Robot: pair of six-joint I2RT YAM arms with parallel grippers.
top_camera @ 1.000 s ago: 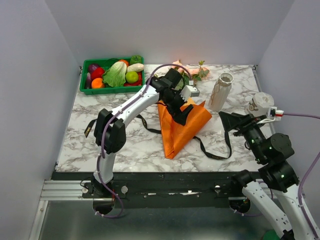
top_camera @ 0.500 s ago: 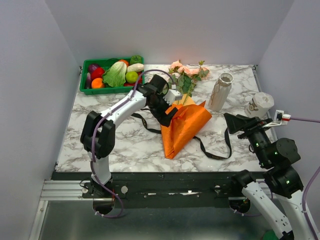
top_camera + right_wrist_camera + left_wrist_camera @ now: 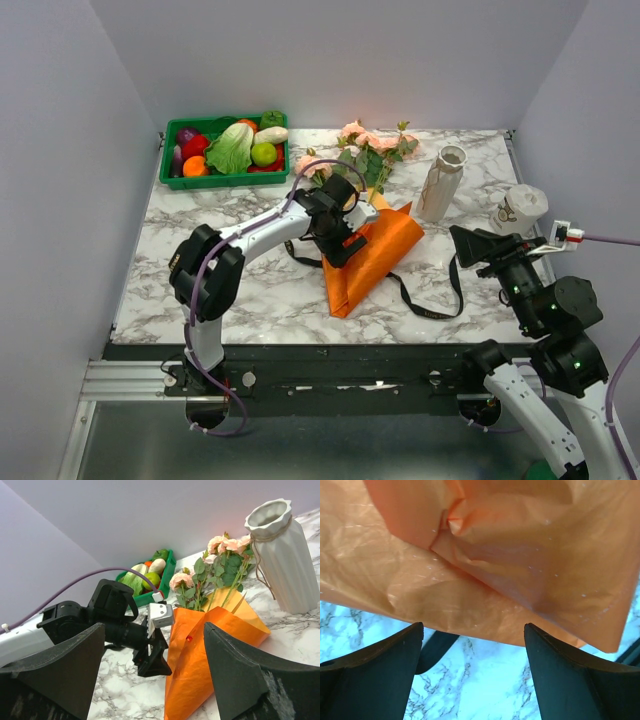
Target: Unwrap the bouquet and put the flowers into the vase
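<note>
The unwrapping step is judged to be in hand: the bouquet (image 3: 388, 228) is laid on the worktop (image 3: 250, 290), its orange paper sheet (image 3: 362, 272) is folded as a cone around the stems, and the pink roses (image 3: 368, 143) are seen projecting from its far, open end. The black ribbon (image 3: 457, 285) is trailed loose across the marble beside the cone, so the tie is taken to be undone already. No flower has yet been freed, and the vase (image 3: 441, 182) is stood upright just right of the cone's mouth with nothing in it. The left end effector (image 3: 340, 240) is held low at the cone's left edge. In its wrist view the fingers (image 3: 375, 672) are spread wide, with the paper's edge just beyond their tips and nothing clamped between them; whether the sheet is touched cannot be told. The right end effector (image 3: 478, 245) is likewise spread wide and empty, raised well apart from the bouquet near the worktop's right side. A grip on a free paper edge is called for next, followed by a peel away from the stems.
</note>
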